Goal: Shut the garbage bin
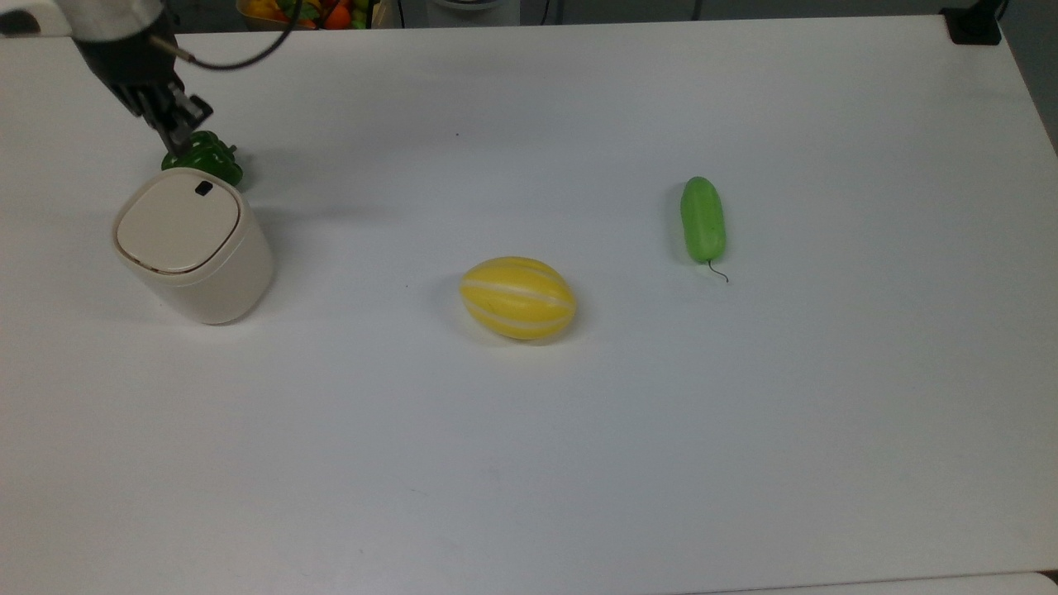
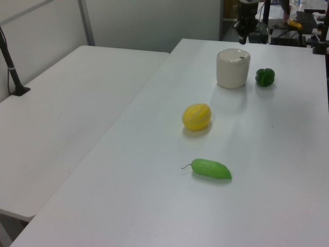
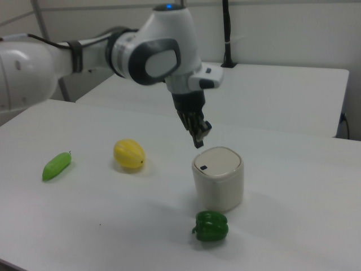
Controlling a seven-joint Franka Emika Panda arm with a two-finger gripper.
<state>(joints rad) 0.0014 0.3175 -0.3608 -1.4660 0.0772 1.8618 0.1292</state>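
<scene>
End effector (image 3: 199, 134) hangs above the small cream-beige plastic garbage bin (image 3: 219, 179) w/ air between, empty, fingers look pinched together. Bin's flat lid (image 1: 177, 223) w/ small dark button (image 1: 203, 188) is down flush; bin upright on white tabletop (image 1: 628, 430) near the top view's left edge. Dark green bell pepper (image 1: 205, 157) just beside bin, yellow striped melon (image 1: 517, 297) and light green cucumber (image 1: 702, 219) well apart toward the top view's right.

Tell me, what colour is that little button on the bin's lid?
Dark, nearly black, on the cream lid's button; top view shows it best.
</scene>
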